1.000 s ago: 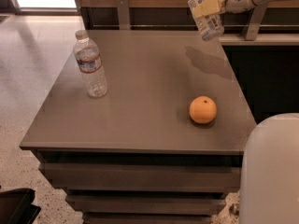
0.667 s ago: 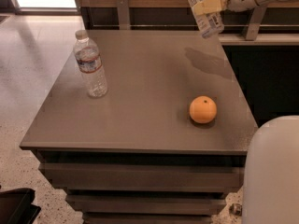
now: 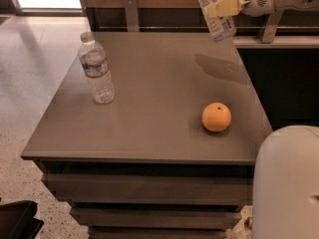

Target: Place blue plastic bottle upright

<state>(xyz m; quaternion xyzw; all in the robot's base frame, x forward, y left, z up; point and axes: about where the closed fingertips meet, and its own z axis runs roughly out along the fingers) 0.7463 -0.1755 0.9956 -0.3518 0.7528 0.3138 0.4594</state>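
Note:
My gripper (image 3: pixel 222 6) reaches in from the upper right and is shut on the blue plastic bottle (image 3: pixel 215 19), a small clear bottle with a wide pale printed label. The bottle hangs nearly upright, slightly tilted, in the air above the far right part of the grey table (image 3: pixel 149 133). Its top runs out of the frame, so the cap is out of view. Its base is well above the tabletop, and its dark shadow lies on the surface below.
A clear bottle with a blue-and-red label band (image 3: pixel 96 68) stands upright on the table's left side. An orange (image 3: pixel 216 117) lies at the front right. A white rounded part of the robot (image 3: pixel 286 183) fills the lower right corner. Wooden panelling is behind the table.
The gripper and the held bottle have turned a little but otherwise barely moved; the bottle's top is still out of the frame. The other bottle and the orange have not moved.

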